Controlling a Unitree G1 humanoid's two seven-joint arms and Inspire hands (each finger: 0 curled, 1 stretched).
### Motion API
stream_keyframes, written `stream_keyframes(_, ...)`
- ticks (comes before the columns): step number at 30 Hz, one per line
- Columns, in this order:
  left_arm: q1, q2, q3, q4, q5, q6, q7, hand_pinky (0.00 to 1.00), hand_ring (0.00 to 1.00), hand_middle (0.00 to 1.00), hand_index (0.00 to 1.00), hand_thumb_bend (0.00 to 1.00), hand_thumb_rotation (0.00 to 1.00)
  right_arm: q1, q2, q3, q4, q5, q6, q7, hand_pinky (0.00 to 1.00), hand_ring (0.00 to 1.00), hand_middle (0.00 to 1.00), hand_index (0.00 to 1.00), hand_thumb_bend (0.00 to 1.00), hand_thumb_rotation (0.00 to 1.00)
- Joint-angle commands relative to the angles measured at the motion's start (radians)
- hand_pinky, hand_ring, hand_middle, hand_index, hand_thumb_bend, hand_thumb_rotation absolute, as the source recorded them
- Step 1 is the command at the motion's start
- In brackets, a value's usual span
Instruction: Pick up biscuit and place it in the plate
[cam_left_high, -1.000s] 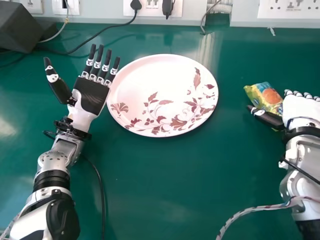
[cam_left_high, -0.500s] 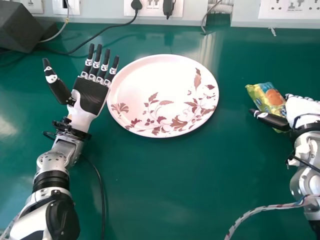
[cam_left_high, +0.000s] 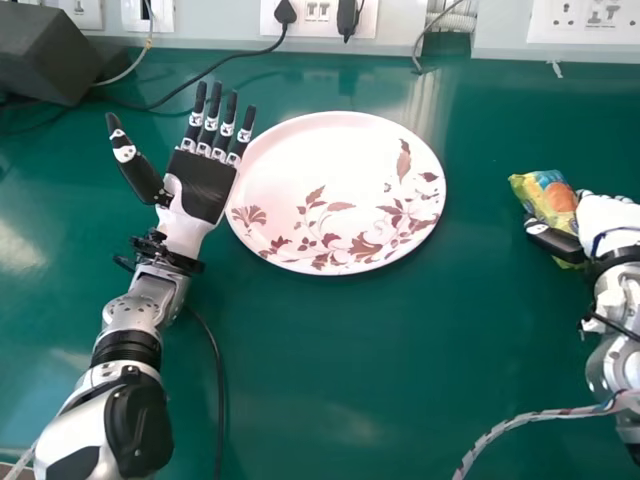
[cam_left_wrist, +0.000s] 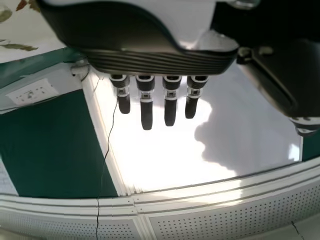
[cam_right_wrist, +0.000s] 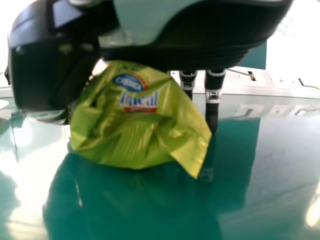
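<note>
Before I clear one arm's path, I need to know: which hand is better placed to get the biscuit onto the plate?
Right, likely: the right hand is at the biscuit packet; the left is across the plate.

The left robot hand (cam_left_high: 200, 185) is black across palm and fingers with white bands, and the plate (cam_left_high: 310, 150) just beside it is pale pink, patterned with reddish-brown leaves and flowers. In the right robot hand (cam_left_high: 607, 221), white-backed with a white-banded black thumb, the biscuit packet (cam_left_high: 540, 200) is yellow-green with orange and blue patches. Under both robot hands, the bench (cam_left_high: 330, 380) is deep glossy green.
</note>
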Motion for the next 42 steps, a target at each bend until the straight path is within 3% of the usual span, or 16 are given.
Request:
stream_keyframes(1, 0.068, -0.044, 0.025, 0.053, -0.016, 0.023, 0.009, 0.99, 0.89, 0.94, 0.98, 1.0, 0.46, 0.052, 0.01, 0.017, 0.022, 0.042, 0.004, 0.046, 0.48, 0.6, 0.93, 1.0, 0.6, 0.12)
stream_keyframes(6, 0.063, -0.052, 0.055, 0.061, -0.054, 0.074, 0.022, 0.99, 0.9, 0.94, 0.98, 1.0, 0.47, 0.055, 0.005, 0.014, 0.019, 0.048, 0.001, 0.041, 0.47, 0.55, 0.86, 0.98, 0.48, 0.01)
stream_keyframes(11, 0.059, -0.054, 0.08, 0.066, -0.076, 0.1, 0.067, 0.99, 0.91, 0.95, 0.99, 1.0, 0.48, 0.059, 0.001, 0.012, 0.008, 0.05, 0.003, 0.039, 0.42, 0.53, 0.75, 0.9, 0.44, 0.0)
stream_keyframes(15, 0.063, -0.051, 0.079, 0.052, -0.075, 0.133, 0.09, 0.99, 0.91, 0.95, 0.99, 1.0, 0.47, 0.058, 0.0, 0.009, -0.002, 0.053, 0.008, 0.042, 0.38, 0.47, 0.66, 0.86, 0.45, 0.0)
stream_keyframes(18, 0.056, -0.034, 0.081, 0.066, -0.073, 0.141, 0.125, 0.99, 0.91, 0.95, 0.99, 1.0, 0.47, 0.058, -0.002, 0.012, -0.014, 0.05, 0.015, 0.054, 0.3, 0.45, 0.53, 0.76, 0.49, 0.0)
stream_keyframes(20, 0.052, -0.028, 0.08, 0.072, -0.068, 0.128, 0.138, 1.0, 0.91, 0.95, 0.99, 1.0, 0.47, 0.059, -0.003, 0.013, -0.021, 0.049, 0.018, 0.054, 0.27, 0.44, 0.49, 0.71, 0.5, 0.0)
stream_keyframes(23, 0.051, -0.024, 0.076, 0.07, -0.068, 0.137, 0.144, 1.0, 0.91, 0.95, 0.99, 1.0, 0.47, 0.062, -0.006, 0.014, -0.032, 0.049, 0.021, 0.052, 0.24, 0.4, 0.5, 0.66, 0.5, 0.0)
stream_keyframes(24, 0.051, -0.023, 0.075, 0.071, -0.068, 0.139, 0.144, 0.99, 0.91, 0.95, 0.99, 1.0, 0.47, 0.063, -0.007, 0.014, -0.036, 0.048, 0.022, 0.053, 0.23, 0.39, 0.5, 0.56, 0.5, 0.0)
stream_keyframes(27, 0.051, -0.024, 0.078, 0.069, -0.073, 0.143, 0.16, 0.99, 0.9, 0.94, 0.99, 1.0, 0.47, 0.066, -0.005, 0.013, -0.048, 0.049, 0.026, 0.056, 0.22, 0.4, 0.5, 0.51, 0.5, 0.0)
stream_keyframes(32, 0.049, -0.014, 0.07, 0.073, -0.064, 0.141, 0.139, 1.0, 0.91, 0.95, 0.99, 1.0, 0.46, 0.068, -0.002, 0.018, -0.058, 0.045, 0.033, 0.065, 0.18, 0.41, 0.49, 0.49, 0.5, 0.0)
stream_keyframes(33, 0.048, -0.01, 0.069, 0.08, -0.062, 0.141, 0.135, 1.0, 0.91, 0.95, 0.99, 1.0, 0.46, 0.069, -0.002, 0.019, -0.06, 0.044, 0.034, 0.065, 0.17, 0.29, 0.48, 0.49, 0.51, 0.0)
stream_keyframes(34, 0.046, -0.007, 0.068, 0.083, -0.06, 0.143, 0.135, 1.0, 0.91, 0.95, 0.99, 1.0, 0.47, 0.07, -0.001, 0.019, -0.064, 0.045, 0.035, 0.064, 0.15, 0.25, 0.48, 0.49, 0.51, 0.0)
stream_keyframes(42, 0.048, -0.025, 0.079, 0.059, -0.064, 0.137, 0.158, 1.0, 0.92, 0.95, 0.99, 1.0, 0.47, 0.074, -0.002, 0.017, -0.082, 0.045, 0.037, 0.062, 0.08, 0.16, 0.47, 0.49, 0.51, 0.0)
